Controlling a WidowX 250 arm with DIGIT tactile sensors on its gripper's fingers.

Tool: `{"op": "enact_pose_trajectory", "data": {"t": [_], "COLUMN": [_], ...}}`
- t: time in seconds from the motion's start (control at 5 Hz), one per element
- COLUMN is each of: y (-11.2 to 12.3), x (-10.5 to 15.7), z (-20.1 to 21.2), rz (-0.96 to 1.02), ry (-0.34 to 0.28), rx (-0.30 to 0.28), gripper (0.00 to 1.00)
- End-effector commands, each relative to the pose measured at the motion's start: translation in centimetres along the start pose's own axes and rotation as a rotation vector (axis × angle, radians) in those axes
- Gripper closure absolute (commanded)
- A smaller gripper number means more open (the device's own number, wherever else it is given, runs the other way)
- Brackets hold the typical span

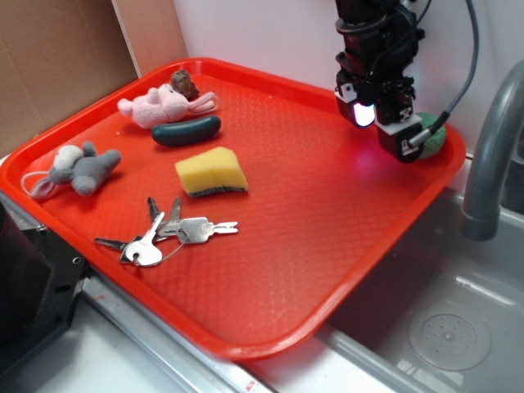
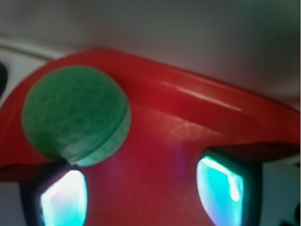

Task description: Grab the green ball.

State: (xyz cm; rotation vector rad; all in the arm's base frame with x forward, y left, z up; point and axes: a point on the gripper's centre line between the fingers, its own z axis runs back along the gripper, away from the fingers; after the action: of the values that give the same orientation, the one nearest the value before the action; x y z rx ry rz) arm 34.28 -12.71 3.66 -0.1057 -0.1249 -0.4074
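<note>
Ball (image 2: 75, 115) just beyond open gripper (image 2: 141, 193)

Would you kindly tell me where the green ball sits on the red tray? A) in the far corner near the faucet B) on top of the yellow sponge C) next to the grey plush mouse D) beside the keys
A: the green ball lies in the red tray's far corner, behind the open jaws.

The black arm comes down from the top at the far right of the scene. Its gripper (image 1: 381, 123) points downward, close to the surface. In the wrist view the two fingers (image 2: 63, 197) stand apart, open, and nothing sits between them.
</note>
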Motion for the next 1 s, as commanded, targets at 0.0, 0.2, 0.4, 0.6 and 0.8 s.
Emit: {"op": "enact_pose_trajectory", "data": {"t": [0.0, 0.2, 0.4, 0.6, 0.8], "y": [-2.5, -2.6, -2.0, -2.4, -3.1], "x": [2.3, 3.0, 3.2, 2.3, 1.8], "z": [7.8, 6.7, 5.1, 2.8, 0.7], "rz": [-0.132, -0.148, -0.13, -0.097, -0.102], "ry": [-0.136, -0.104, -0.054, -0.041, -0.013], "rx": [0.08, 0.069, 0.073, 0.065, 0.03], "gripper": [0.0, 0.0, 0.0, 0.0, 0.0]}}
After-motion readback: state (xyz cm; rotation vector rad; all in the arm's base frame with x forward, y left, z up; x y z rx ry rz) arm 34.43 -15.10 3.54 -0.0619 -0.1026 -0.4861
